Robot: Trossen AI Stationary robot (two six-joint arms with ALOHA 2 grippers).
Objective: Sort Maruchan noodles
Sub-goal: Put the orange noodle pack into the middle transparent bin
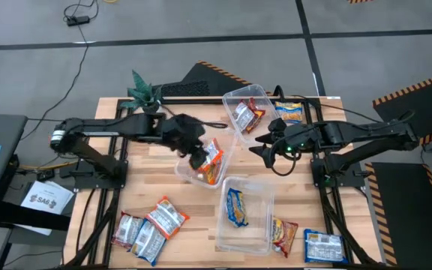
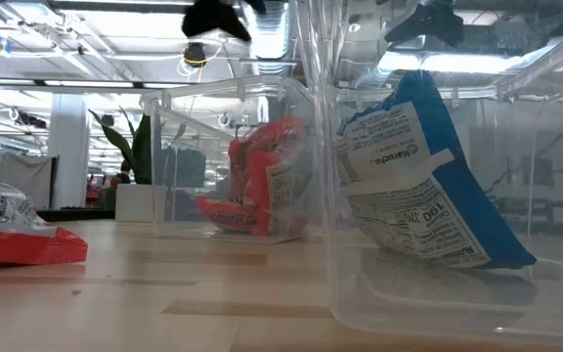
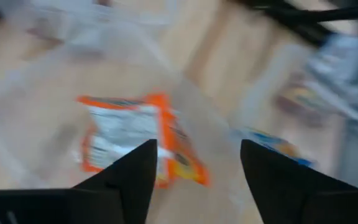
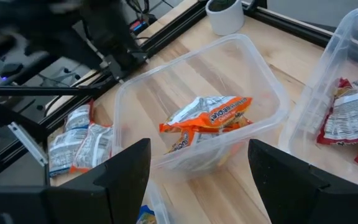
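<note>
Several Maruchan noodles (image 1: 150,225) lie loose near the table's (image 1: 118,195) front-left corner, light, crinkly and slippery, best pinched across flat middles; the left gripper (image 1: 199,156) hangs spread over the orange-packet tub (image 1: 184,172), the right gripper (image 1: 263,144) parted.

Orange noodle packets (image 1: 211,161) lie in the centre tub; a red packet (image 1: 244,115) lies in the upper tub and a blue-and-yellow packet (image 1: 236,207) in the lower tub. Loose packets (image 1: 150,225) lie at lower left, with more (image 1: 306,240) at lower right and one (image 1: 289,112) at upper right.

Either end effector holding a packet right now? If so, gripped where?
Nothing held. Left end effector is open above the orange packet lying in its tub; right end effector is open and empty.
</note>
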